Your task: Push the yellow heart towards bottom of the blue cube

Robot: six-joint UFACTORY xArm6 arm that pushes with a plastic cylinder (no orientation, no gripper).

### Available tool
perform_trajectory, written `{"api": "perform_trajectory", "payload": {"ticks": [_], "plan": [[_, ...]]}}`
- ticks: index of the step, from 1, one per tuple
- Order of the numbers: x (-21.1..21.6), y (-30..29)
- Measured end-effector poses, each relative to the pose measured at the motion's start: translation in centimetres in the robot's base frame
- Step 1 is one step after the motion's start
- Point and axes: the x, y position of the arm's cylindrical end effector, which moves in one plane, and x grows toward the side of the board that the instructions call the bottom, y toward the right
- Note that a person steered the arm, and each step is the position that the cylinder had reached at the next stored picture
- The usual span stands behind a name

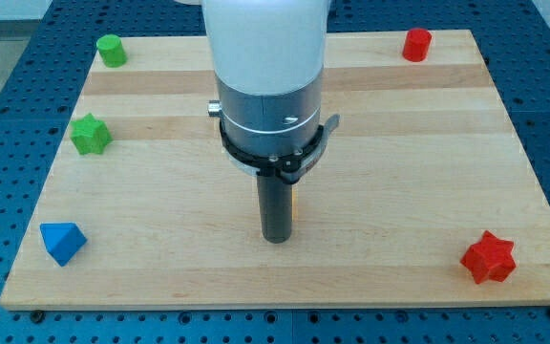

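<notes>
We see our arm point(265, 86) standing over the middle of the wooden board point(399, 191), its white body and grey collar filling the centre of the view; below the collar the dark rod comes straight down, and my tip point(275, 238) rests on the board a little nearer than the centre; we carry no hand or jaws, only this rod, so there is nothing to be open or closed.

The yellow heart point(293, 203) is almost wholly hidden behind the rod; only a thin orange-yellow sliver shows along the rod's right edge, just above the tip, so the heart sits right against the rod on its far right side, though we cannot tell whether they touch; the blue cube is hidden behind our arm, and we cannot say where it lies.

Around the edges the other blocks sit well apart from the tip; a green cylinder point(112, 50) in the far left corner; a green star point(90, 134) on the left side, nearer than the cylinder; a blue triangle point(62, 242) in the near left corner; a red cylinder point(416, 44) in the far right corner; a red star point(488, 257) in the near right corner.
</notes>
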Motion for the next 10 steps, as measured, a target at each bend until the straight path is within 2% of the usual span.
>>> {"api": "perform_trajectory", "payload": {"ticks": [2, 4, 5, 6, 9, 10], "plan": [[0.0, 4.3], [-4.4, 4.2], [-0.3, 4.2], [0.5, 1.7], [0.5, -3.7], [0.1, -2.6]]}}
